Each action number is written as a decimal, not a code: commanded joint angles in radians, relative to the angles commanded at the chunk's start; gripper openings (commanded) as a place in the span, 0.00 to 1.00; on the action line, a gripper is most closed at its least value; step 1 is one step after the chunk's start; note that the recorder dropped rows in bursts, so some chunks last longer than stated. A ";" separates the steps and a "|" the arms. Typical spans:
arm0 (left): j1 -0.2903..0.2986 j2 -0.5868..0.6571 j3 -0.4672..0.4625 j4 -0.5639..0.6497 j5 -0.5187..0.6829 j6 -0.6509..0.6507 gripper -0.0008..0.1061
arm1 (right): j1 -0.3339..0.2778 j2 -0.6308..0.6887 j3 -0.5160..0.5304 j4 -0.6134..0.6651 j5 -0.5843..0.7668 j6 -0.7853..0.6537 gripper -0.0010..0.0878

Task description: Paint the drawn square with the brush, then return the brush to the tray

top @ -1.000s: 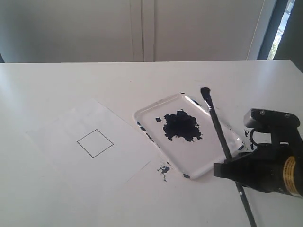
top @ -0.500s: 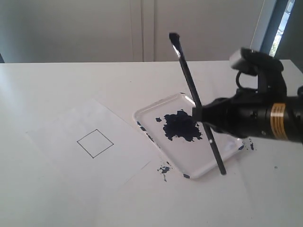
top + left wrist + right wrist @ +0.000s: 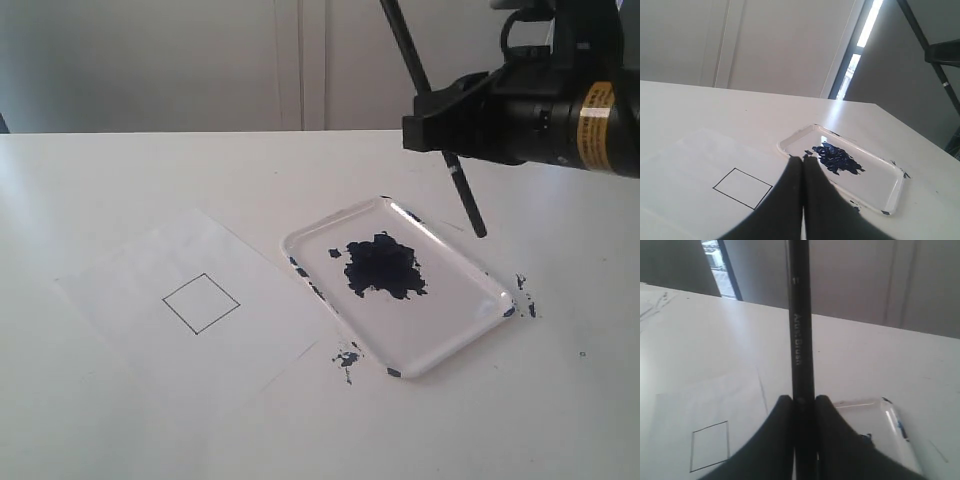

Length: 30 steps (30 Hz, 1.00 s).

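Observation:
My right gripper (image 3: 425, 120) hangs high above the table behind the tray, shut on the brush (image 3: 462, 190). The black handle slants down to a free end in the air above the tray's far edge; the painted tip is out of view past the top. In the right wrist view the handle (image 3: 800, 315) stands clamped between the fingers (image 3: 782, 420). The glossy white tray (image 3: 455, 300) holds a dark blue paint blot (image 3: 383, 266). The drawn square (image 3: 201, 302) is blank inside on the paper sheet (image 3: 140, 270). My left gripper (image 3: 802, 159) is shut and empty, high above the table.
Blue paint flecks mark the table at the tray's near corner (image 3: 346, 356) and its right side (image 3: 523, 283). White wall panels rise behind the table's far edge. A dark window frame (image 3: 570, 60) stands at the back right.
The right gripper has lifted the brush off the tray's right rim and carried it up and toward the back, and the brush tip has left the top of the view.

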 joint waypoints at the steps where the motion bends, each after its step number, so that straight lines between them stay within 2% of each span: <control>1: 0.000 0.000 0.000 0.000 0.000 0.000 0.01 | 0.000 0.006 0.008 0.000 0.016 0.000 0.01; 6: 0.000 0.000 0.000 0.000 0.000 0.000 0.01 | 0.000 0.057 0.057 0.000 0.090 0.000 0.01; 11: 0.000 0.000 0.000 0.000 0.000 0.000 0.01 | 0.000 0.112 0.128 0.000 0.075 0.074 0.01; 23: 0.000 0.000 0.000 0.000 0.000 0.000 0.01 | 0.000 0.124 0.112 0.000 -0.421 0.111 0.01; 26: 0.000 0.000 0.000 0.000 0.000 0.000 0.01 | 0.000 0.121 0.110 0.000 -0.476 0.111 0.01; 30: 0.000 0.000 0.000 0.000 0.000 0.000 0.01 | 0.000 0.120 0.110 0.000 -0.484 0.104 0.01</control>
